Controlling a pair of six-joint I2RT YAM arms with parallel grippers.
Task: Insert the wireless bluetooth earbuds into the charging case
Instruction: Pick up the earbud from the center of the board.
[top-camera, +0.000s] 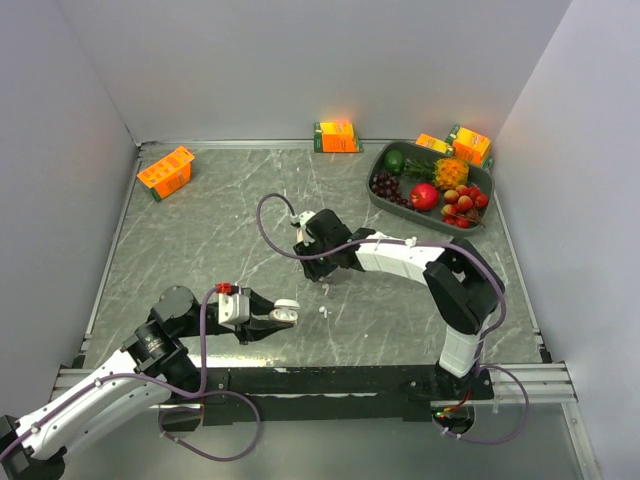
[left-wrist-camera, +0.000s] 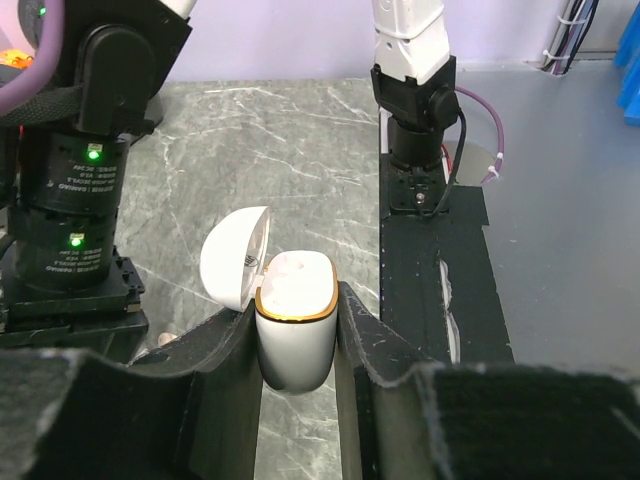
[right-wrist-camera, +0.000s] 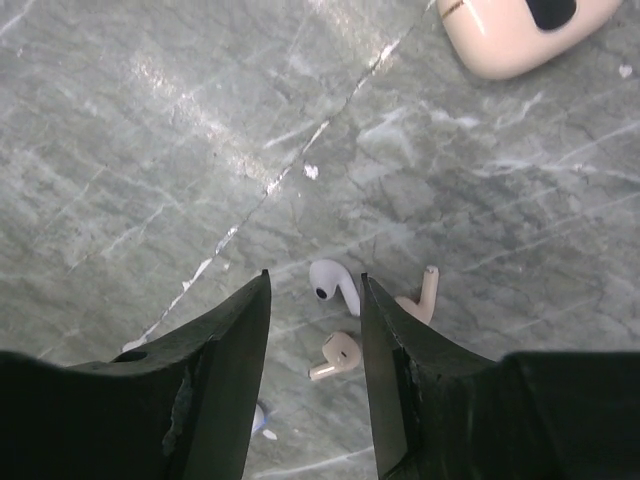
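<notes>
Starting w/ the top view: left jaws are clamped on the white case (top-camera: 283, 313), lid open, near the front of the tabletop (top-camera: 200, 250). Right arm (top-camera: 400, 255) reaches to mid-tabletop, right jaws pointing down. What's under them is too small to tell from up here. Count: 4 orange boxes (top-camera: 165, 172) along the back, 1 fruit tray (top-camera: 400, 207) back right, all well apart from the work.

Left wrist: 1 case, squeezed tight on both sides, lid (left-wrist-camera: 235, 255) flipped left, mouth facing up. Can't tell if anything's inside. Risk, I'd say: it's a smooth rounded shell, so a push from above while seating a bud could tilt it or slide it in the grip.

Right wrist: right jaws stand apart, nothing held. White earbud (right-wrist-camera: 335, 283) lies on the tabletop right between them. Beige earbud (right-wrist-camera: 335, 357) is just beside it, and a third (right-wrist-camera: 422, 297) is half hidden behind one jaw. So 3 earbuds for sure; a pale bit (right-wrist-camera: 260, 418) by the other jaw, can't tell. A 2nd, beige case (right-wrist-camera: 520, 30) sits top right, making 2 cases total. Risks: closing may pinch the beige one too, or the tiny white one squirts out sideways. A grab w/ the stem skewed likely won't line up w/ the case.
</notes>
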